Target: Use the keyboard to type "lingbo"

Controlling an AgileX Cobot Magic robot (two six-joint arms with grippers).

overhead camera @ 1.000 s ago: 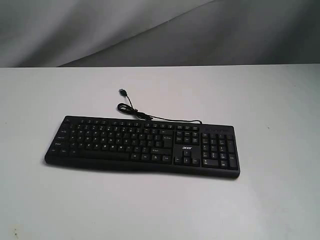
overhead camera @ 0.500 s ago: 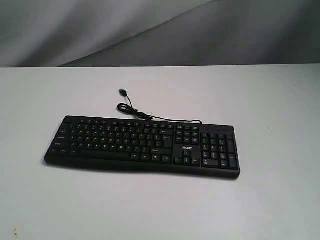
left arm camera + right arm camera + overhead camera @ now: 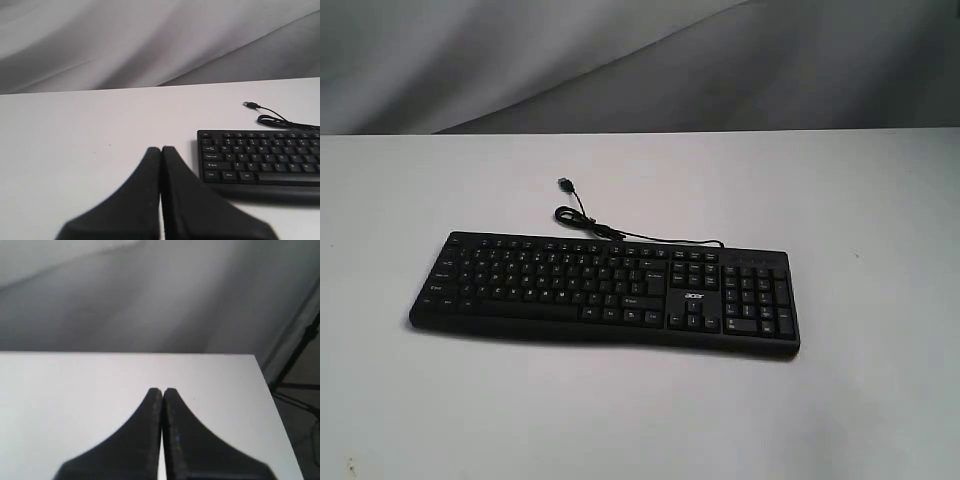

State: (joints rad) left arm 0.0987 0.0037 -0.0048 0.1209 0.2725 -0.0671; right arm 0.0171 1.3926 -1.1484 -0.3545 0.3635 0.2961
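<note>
At the left gripper (image 3: 161,148): fingers pressed together with no gap and holding nothing; it sits over bare table (image 3: 75,150), just off the left end of the keyboard (image 3: 260,157).
Right gripper (image 3: 162,389): also closed tip to tip and empty, over bare table near a far edge; no keyboard shows in its camera.
Keyboard position (image 3: 605,290): lies flat near the middle of the table, its long side running across the exterior view and a little askew, with the number pad (image 3: 757,298) at the right end. Neither arm shows in that view.
Cable (image 3: 620,232): thin, leaves the back edge, curls once and ends in a plug (image 3: 565,184) lying loose on the table, connected to nothing.
Keys: the legends are too small to read in the exterior view; the left wrist camera shows only the Shift and Caps Lock end.
Handling, as a judgement: a stiff, light plastic slab, likely to skid on the smooth top if pushed sideways; the loose cable will not anchor it.
Where to touch: no grasp is called for. The closed fingertips make a narrow point, best brought straight down on the centre of one key cap with a light press.
Risk: a slanted poke could catch two keys or shove the keyboard.
</note>
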